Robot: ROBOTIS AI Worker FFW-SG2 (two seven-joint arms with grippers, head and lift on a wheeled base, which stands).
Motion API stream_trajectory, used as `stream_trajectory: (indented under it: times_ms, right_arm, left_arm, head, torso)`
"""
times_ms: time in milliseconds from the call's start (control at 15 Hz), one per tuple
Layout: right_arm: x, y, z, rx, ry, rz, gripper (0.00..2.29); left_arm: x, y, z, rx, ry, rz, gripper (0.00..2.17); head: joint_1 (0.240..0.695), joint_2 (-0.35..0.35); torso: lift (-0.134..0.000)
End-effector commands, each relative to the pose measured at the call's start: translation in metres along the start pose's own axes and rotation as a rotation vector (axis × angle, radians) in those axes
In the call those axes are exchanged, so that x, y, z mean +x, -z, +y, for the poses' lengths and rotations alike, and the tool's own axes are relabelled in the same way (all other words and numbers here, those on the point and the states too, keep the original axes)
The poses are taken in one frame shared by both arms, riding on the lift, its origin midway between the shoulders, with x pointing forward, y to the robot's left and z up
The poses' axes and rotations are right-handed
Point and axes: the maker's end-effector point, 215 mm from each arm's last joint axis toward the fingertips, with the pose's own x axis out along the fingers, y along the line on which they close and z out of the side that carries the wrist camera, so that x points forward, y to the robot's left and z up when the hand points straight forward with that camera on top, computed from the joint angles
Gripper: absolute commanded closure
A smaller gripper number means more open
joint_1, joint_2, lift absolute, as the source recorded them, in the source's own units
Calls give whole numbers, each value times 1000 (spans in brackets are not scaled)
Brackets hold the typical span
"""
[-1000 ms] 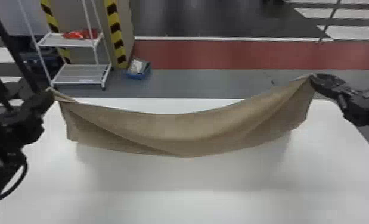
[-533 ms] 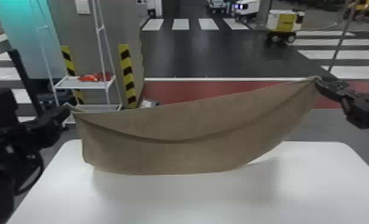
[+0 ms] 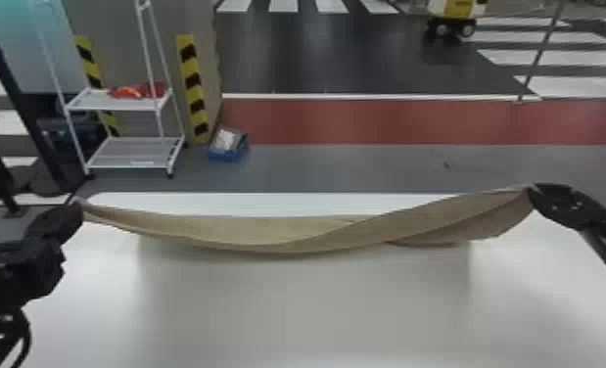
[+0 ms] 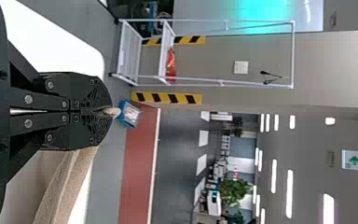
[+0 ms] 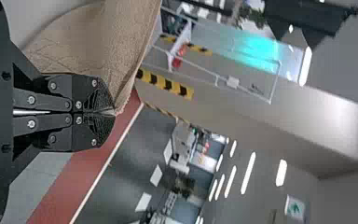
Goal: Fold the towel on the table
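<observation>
The beige towel point(image 3: 267, 235) hangs stretched above the far part of the white table point(image 3: 287, 313), sagging in the middle with a twist toward its right half. At its left corner is my left gripper point(image 3: 79, 208), and at its right corner my right gripper point(image 3: 531, 190). In the left wrist view my left gripper point(image 4: 107, 111) is shut on a towel corner, with the towel point(image 4: 67, 186) trailing off beside the fingers. My right gripper point(image 5: 112, 112) pinches the other corner in the right wrist view, where the towel point(image 5: 107, 51) drapes from the tips.
Beyond the table, on the floor at the left, stand a white shelf rack point(image 3: 130, 105) with red items and a striped post point(image 3: 194, 88). A blue box point(image 3: 228, 147) sits beside them. A thin pole point(image 3: 541, 54) rises at the back right.
The head view first tilted up, then back down. The towel was a wide hanging sheet half a second ago; now it shows as a narrower, twisted band. Both grippers keep hold of its corners.
</observation>
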Motion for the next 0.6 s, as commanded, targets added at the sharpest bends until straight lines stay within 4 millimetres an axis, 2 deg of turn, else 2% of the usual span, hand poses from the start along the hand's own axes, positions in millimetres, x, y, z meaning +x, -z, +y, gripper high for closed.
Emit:
stream_trajectory:
  times_ms: [0, 67, 133, 200, 333, 467, 533]
  right_arm:
    - [-36, 25, 13, -10, -54, 52, 1298]
    - [-53, 30, 17, -7, -73, 65, 1298]
    - [-72, 34, 25, -6, -85, 79, 1298]
    - [-93, 36, 33, 6, -101, 95, 1298]
    - [-149, 49, 49, 30, -107, 119, 1295]
    - [-166, 67, 54, 40, -99, 139, 1295]
    - [-164, 69, 54, 44, -97, 142, 1295]
  left_arm:
    - [-22, 36, -10, 38, 2, 56, 1713]
    - [-37, 42, -11, 43, -10, 67, 1713]
    - [-53, 50, -12, 50, -26, 93, 1713]
    - [-69, 70, -13, 61, -35, 176, 1713]
    - [-100, 112, -16, 81, -50, 370, 1713]
    - [-122, 139, -24, 97, -33, 502, 1713]
    - [-123, 142, -29, 100, -18, 517, 1713]
  head:
    - [645, -16]
    - [695, -29]
    - [695, -39]
    - [695, -50]
    - [695, -82]
    - [695, -122]
    - [695, -146]
  torso:
    - [-114]
    - [-114]
    - [-114]
    - [-114]
    - [-114]
    - [-114]
    - [-114]
